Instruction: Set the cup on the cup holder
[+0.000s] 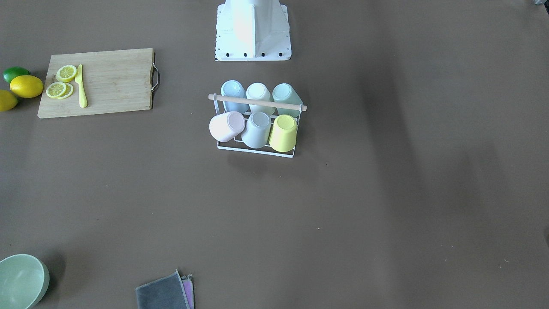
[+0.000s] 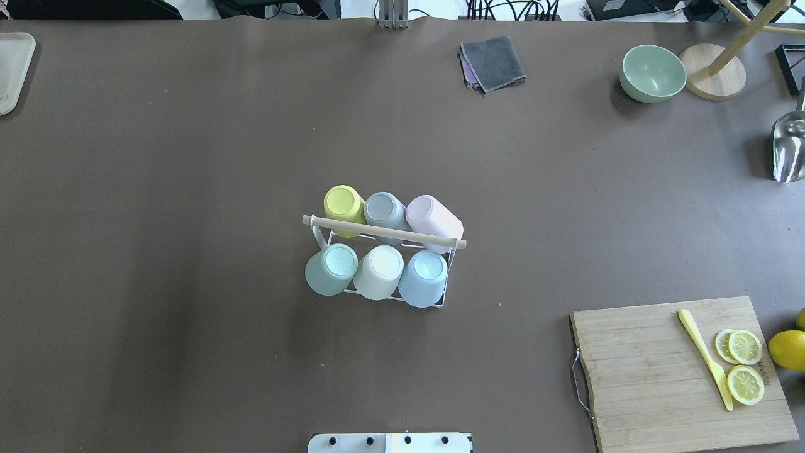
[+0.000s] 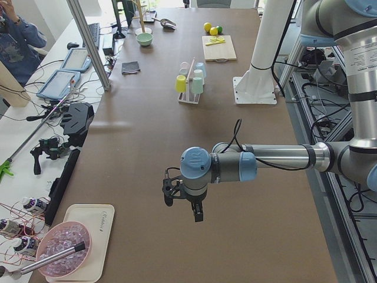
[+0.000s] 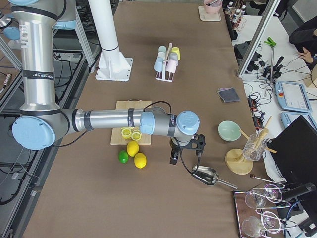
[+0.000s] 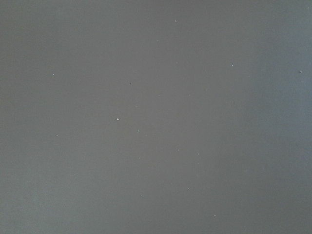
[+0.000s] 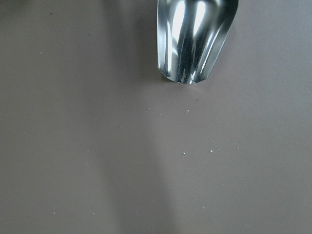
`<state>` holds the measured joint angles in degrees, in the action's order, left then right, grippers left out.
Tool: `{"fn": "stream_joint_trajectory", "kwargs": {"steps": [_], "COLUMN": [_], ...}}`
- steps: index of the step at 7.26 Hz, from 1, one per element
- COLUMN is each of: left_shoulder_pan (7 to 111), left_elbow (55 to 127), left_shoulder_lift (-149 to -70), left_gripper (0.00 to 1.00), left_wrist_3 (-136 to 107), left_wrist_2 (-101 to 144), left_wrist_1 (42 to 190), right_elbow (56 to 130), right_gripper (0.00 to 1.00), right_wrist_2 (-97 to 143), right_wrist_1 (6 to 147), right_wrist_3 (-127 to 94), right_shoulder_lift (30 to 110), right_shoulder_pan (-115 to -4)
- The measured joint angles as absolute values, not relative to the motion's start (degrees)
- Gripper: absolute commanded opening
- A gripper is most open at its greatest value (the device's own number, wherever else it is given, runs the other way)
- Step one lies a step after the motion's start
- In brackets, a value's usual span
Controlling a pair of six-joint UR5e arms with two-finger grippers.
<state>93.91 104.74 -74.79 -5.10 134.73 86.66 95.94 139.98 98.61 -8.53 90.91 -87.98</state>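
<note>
The cup holder (image 1: 257,103) (image 2: 383,231) is a white wire rack with a wooden rod across the top, standing mid-table in front of the robot's base. Several pastel cups sit upside down on its prongs, among them a yellow cup (image 1: 283,132) (image 2: 343,202) and a pink cup (image 1: 226,126) (image 2: 434,217). My left gripper (image 3: 182,206) hangs over bare table far from the rack and shows only in the exterior left view. My right gripper (image 4: 185,156) hovers near a metal scoop and shows only in the exterior right view. Both are wide open. Nothing shows between their fingers.
A wooden cutting board (image 2: 654,377) carries lemon slices and a yellow knife, with whole lemons and a lime beside it. A green bowl (image 2: 652,73), grey cloth (image 2: 494,61), metal scoop (image 2: 789,148) (image 6: 195,39) and wooden stand (image 2: 714,78) lie along the far edge. A tray (image 2: 12,69) sits far left.
</note>
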Motion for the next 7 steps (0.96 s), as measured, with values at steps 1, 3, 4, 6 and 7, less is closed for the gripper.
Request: {"fn": "stream_joint_trajectory", "kwargs": {"steps": [1, 3, 4, 6, 7], "left_shoulder_pan": [93.9, 93.9, 93.8, 93.8, 93.8], "left_elbow": [104.7, 104.2, 103.1, 101.7, 101.2], "left_shoulder_lift": [-74.8, -75.1, -75.8, -77.1, -77.4], "left_gripper": [0.98, 0.98, 0.98, 0.98, 0.98], "left_wrist_3": [-5.1, -5.0, -5.0, -4.9, -4.9], "left_wrist_2": [134.7, 134.6, 134.6, 134.6, 134.6], "left_wrist_1": [86.7, 86.8, 86.9, 87.0, 87.0], "right_elbow": [96.0, 96.0, 96.0, 95.9, 95.9], "right_gripper": [1.0, 1.0, 1.0, 1.0, 1.0], "right_wrist_2": [140.0, 140.1, 140.1, 140.1, 140.0], "right_wrist_1": [98.6, 98.6, 98.6, 98.6, 98.6], "right_wrist_3": [-8.5, -8.5, -8.5, -8.5, -8.5], "right_shoulder_lift": [90.9, 90.9, 90.8, 90.8, 90.8], "right_shoulder_pan": [-88.0, -88.0, -88.0, -88.0, -88.0]}}
